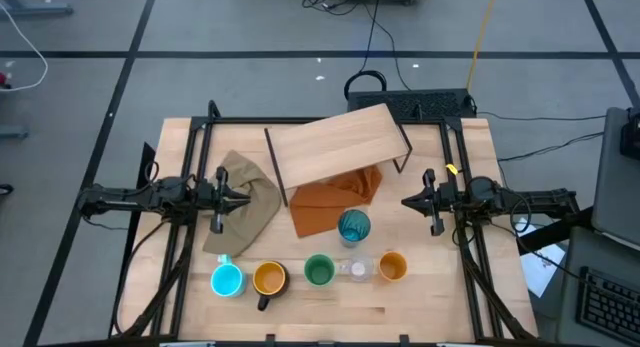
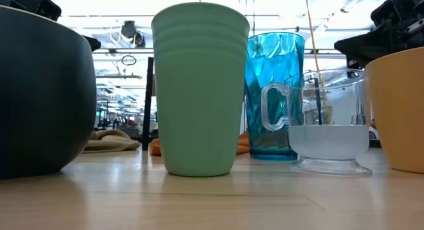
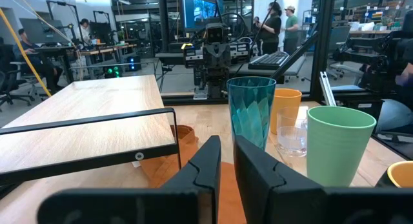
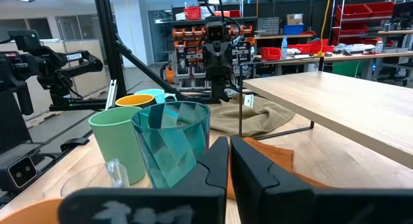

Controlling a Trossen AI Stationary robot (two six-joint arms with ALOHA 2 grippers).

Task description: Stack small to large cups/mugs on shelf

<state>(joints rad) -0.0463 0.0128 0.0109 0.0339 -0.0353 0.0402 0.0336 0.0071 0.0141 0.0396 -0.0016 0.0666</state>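
Gleaming faceted teal tumbler, upright

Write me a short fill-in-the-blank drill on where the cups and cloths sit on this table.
1. The teal tumbler stands just in front of the ____ cloth.
2. In the front row, the clear glass sits between the green cup and the ____ cup.
3. The number of cups standing on the shelf is ____.
4. The beige cloth lies nearest the ____ tool.

Missing words: orange; orange; zero; left
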